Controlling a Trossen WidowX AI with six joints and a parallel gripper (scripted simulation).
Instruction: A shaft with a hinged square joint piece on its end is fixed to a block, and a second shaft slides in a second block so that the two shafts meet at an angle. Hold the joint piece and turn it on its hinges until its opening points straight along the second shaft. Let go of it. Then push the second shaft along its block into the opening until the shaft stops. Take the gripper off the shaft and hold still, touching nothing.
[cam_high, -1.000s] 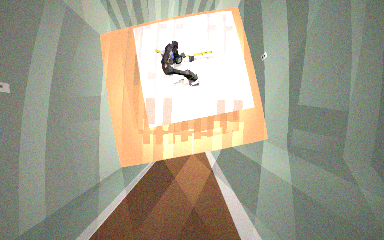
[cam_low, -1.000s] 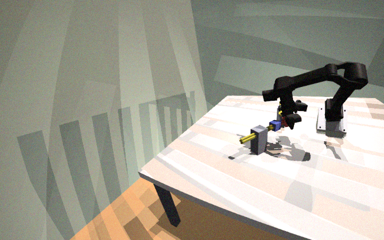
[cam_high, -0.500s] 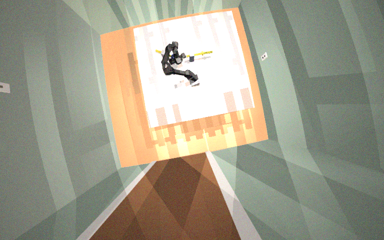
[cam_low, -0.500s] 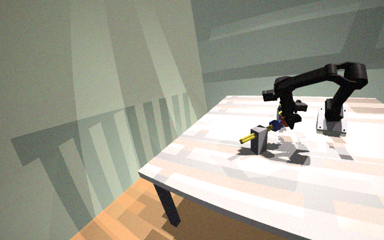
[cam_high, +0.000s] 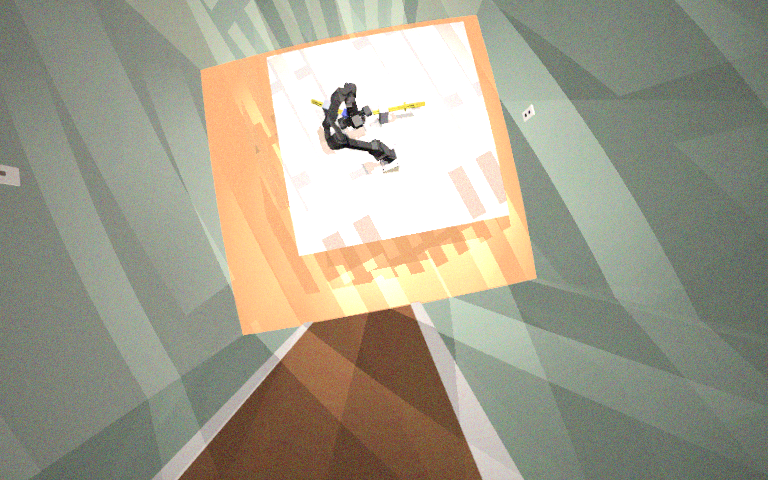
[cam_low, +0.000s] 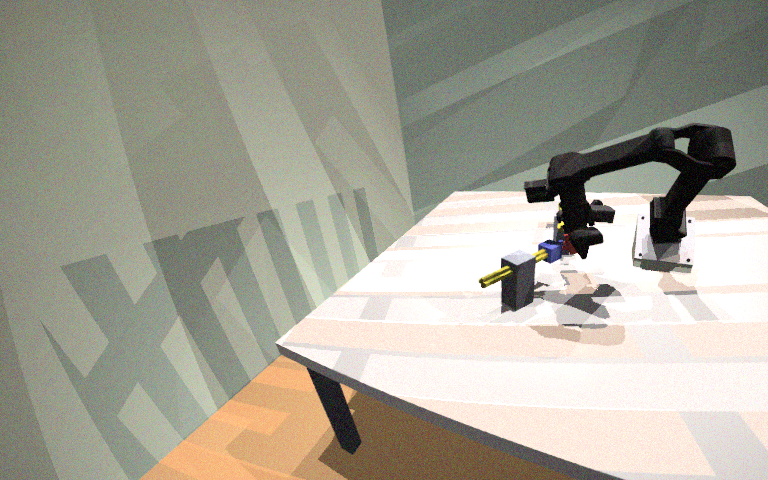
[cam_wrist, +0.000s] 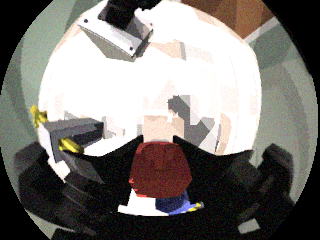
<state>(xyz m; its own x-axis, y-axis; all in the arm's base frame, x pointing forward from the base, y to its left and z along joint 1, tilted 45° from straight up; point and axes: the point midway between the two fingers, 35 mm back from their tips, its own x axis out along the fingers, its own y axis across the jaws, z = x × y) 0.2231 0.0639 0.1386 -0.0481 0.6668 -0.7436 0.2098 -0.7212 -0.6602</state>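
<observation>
The red joint piece (cam_low: 569, 244) (cam_wrist: 161, 172) sits between the fingers of my gripper (cam_low: 574, 246) (cam_wrist: 158, 138), which is shut on it. The piece joins the blue hinge part (cam_low: 549, 250) (cam_wrist: 172, 204) at the end of the first yellow shaft (cam_low: 492, 277) (cam_high: 316, 103). That shaft runs through the first grey block (cam_low: 517, 283). The second yellow shaft (cam_high: 410, 105) (cam_wrist: 71, 145) runs through the second grey block (cam_high: 383, 117) (cam_wrist: 75, 131), to the left in the wrist view. The fingers hide much of the joint piece, and I cannot tell exactly where its opening points.
The arm's base plate (cam_low: 663, 257) (cam_wrist: 112, 32) stands on the pale table (cam_low: 424, 367) (cam_high: 396, 198). The arm reaches over the joint and partly hides the second block in the exterior view. The second block stands close beside the gripper's left side in the wrist view.
</observation>
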